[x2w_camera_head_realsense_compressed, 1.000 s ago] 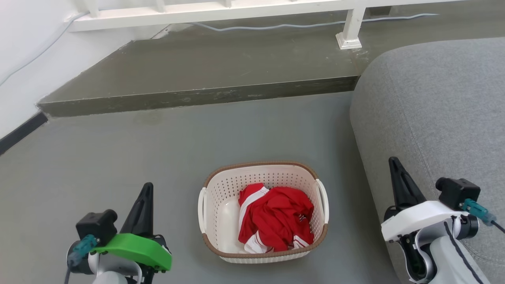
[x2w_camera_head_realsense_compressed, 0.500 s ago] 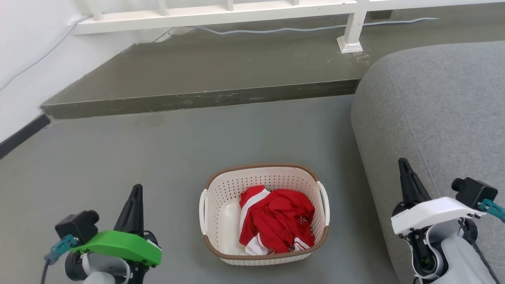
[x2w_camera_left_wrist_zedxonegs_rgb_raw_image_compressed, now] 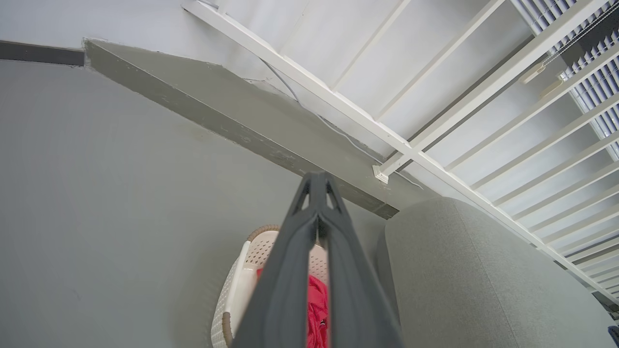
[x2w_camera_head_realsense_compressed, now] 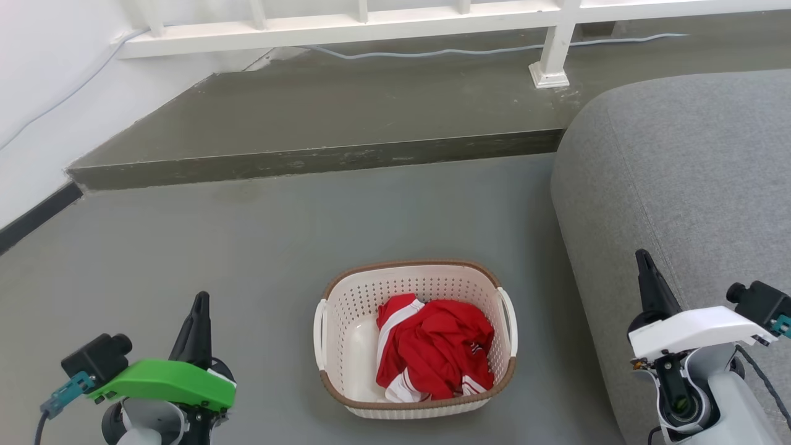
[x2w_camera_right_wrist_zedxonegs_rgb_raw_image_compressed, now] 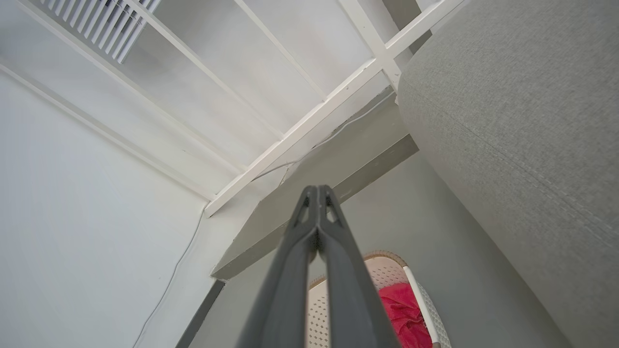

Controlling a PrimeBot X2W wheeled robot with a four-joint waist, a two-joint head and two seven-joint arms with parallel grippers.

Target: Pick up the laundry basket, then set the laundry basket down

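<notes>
Left end effector, right end effector apparently closed, flanking basket.

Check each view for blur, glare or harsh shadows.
Head view: even, soft light, no glare, the laundry basket sharp with only a faint shadow. Left wrist view: the left gripper goes soft near the lens; blinds at upper right are bright. Right wrist view: the right gripper likewise blurs toward the bottom edge; white wall bright.
</notes>
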